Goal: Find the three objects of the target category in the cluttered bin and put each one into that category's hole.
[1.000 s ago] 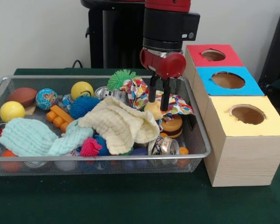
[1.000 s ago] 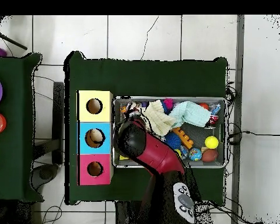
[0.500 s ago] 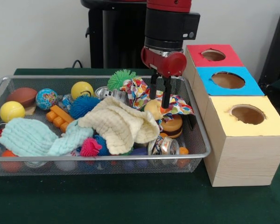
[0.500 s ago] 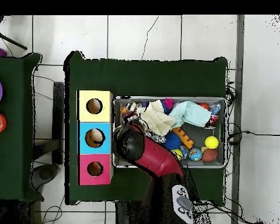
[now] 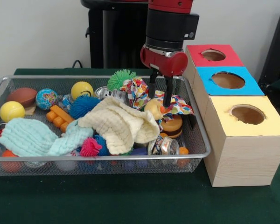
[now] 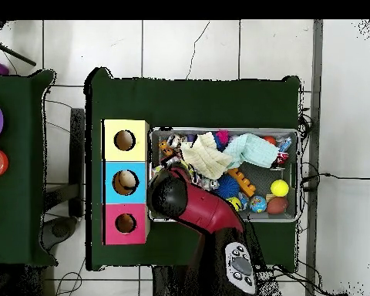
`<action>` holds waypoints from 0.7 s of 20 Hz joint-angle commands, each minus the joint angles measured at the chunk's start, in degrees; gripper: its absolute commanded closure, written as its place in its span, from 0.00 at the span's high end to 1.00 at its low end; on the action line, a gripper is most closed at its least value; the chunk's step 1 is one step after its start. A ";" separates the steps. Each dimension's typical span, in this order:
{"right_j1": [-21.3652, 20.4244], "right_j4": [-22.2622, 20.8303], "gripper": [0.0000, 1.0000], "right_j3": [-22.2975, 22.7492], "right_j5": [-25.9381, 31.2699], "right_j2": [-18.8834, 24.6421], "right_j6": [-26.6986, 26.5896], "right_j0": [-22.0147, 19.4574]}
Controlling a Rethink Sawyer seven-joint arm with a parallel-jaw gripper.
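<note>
Red-and-black gripper (image 5: 160, 91) hangs open and empty over the mesh bin (image 5: 201, 140) — a yellow rubber duck (image 5: 154, 109) sits just below its fingertips, beside the patterned cloth (image 5: 141, 89).

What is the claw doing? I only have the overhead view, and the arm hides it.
Observer: The claw is open and hangs just above the patterned cloth at the bin's end nearest the boxes. It holds nothing.
Operator: Anything under that cloth worth grabbing?
Observer: A yellow toy pokes out from beneath the cloth, right below the claw, and sits just behind a toy burger.
</note>
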 commanded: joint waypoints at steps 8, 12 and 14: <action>4.62 -10.68 1.00 -5.97 3.84 4.80 -4.13 -3.57; 5.06 -13.61 1.00 -6.58 3.72 6.63 -4.49 -5.72; 5.85 -14.98 1.00 -7.41 3.34 6.98 -4.29 -6.16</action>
